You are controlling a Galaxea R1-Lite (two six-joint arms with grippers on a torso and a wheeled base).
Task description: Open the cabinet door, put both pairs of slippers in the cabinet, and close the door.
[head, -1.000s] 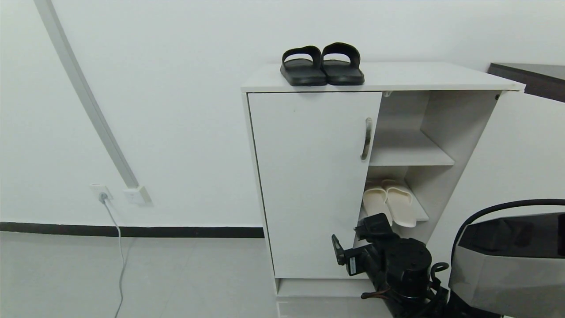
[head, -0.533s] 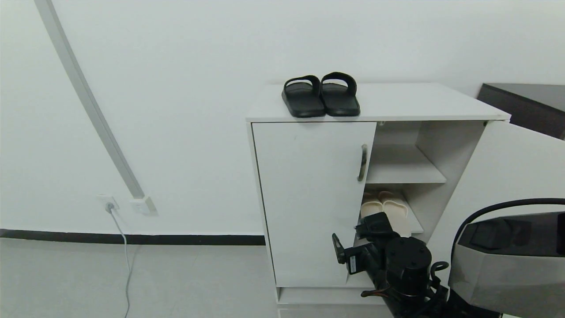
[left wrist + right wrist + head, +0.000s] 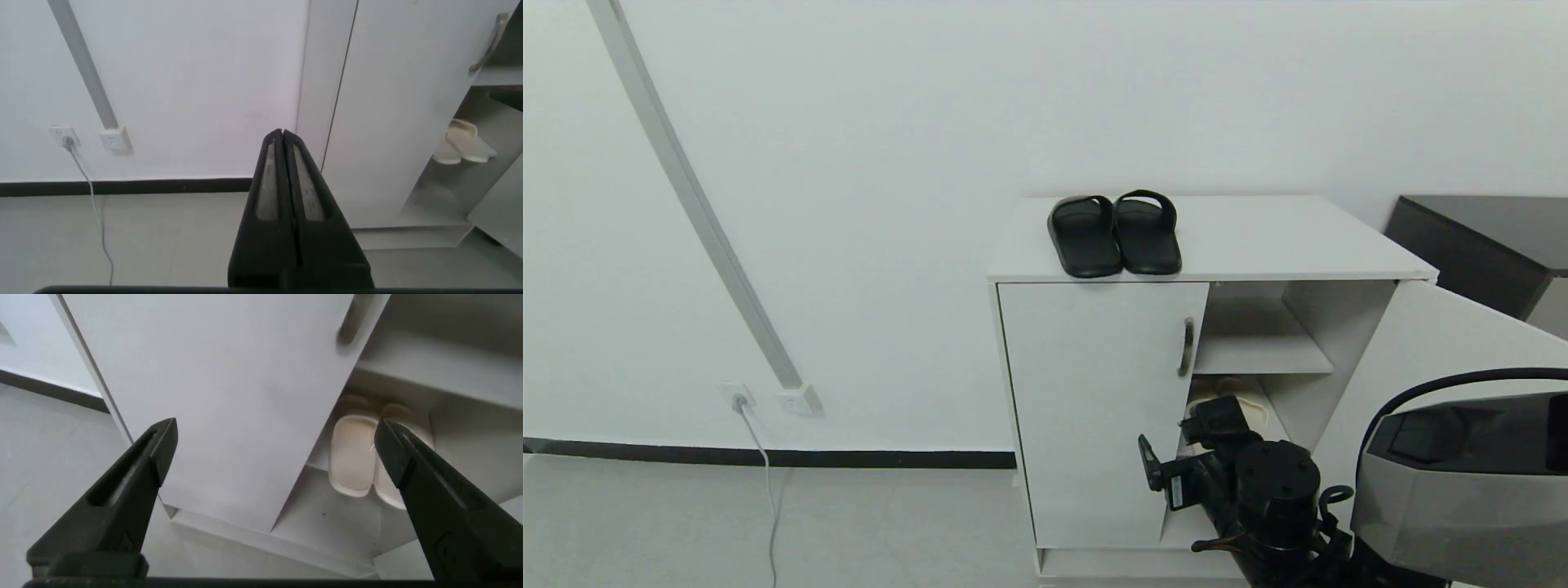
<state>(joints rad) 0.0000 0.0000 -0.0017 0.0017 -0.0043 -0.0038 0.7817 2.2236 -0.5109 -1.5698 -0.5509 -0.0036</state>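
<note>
Black slippers (image 3: 1114, 234): atop cabinet (image 3: 1274, 237), lengthwise front-to-back, toes toward wall (image 3: 931, 122).
Your left gripper (image 3: 283, 163): clenched, empty.
Your right gripper (image 3: 276, 429): spread wide.

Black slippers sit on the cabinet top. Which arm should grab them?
Right, probably. The right gripper is open and faces the cabinet's open half by the white slippers; the left gripper is shut, off toward the wall beside the closed door. Both are below the black slippers.

Cream slippers (image 3: 1235, 385) partly behind black arm (image 3: 1274, 490).
</note>
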